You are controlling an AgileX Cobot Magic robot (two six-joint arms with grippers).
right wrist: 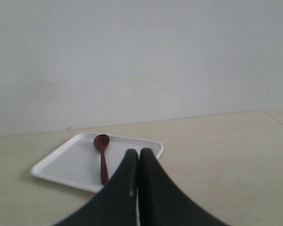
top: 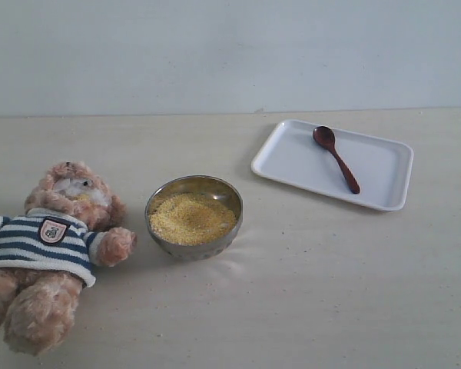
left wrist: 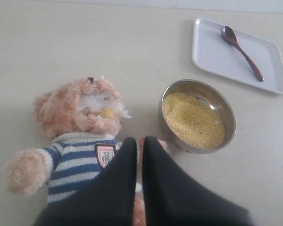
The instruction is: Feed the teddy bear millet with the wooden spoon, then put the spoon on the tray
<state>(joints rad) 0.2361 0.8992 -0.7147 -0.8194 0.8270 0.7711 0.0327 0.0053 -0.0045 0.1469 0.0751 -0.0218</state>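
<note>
The teddy bear (top: 50, 250) lies on its back at the table's left, with yellow grains on its muzzle (left wrist: 106, 113). The millet (top: 192, 219) fills the metal bowl (top: 194, 240) just right of the bear's paw. On the white tray (top: 376, 165) at the back right lies the wooden spoon (top: 336, 157), also seen in the left wrist view (left wrist: 242, 52) and the right wrist view (right wrist: 103, 160). My left gripper (left wrist: 140, 141) hangs shut and empty above the bear's shirt (left wrist: 75, 160). My right gripper (right wrist: 139, 153) is shut and empty, well short of the tray (right wrist: 66, 165). Neither gripper shows in the exterior view.
A pale wall (top: 230, 54) closes off the back of the beige table (top: 330, 292). The bowl (left wrist: 228, 117) stands between bear and tray (left wrist: 212, 56).
</note>
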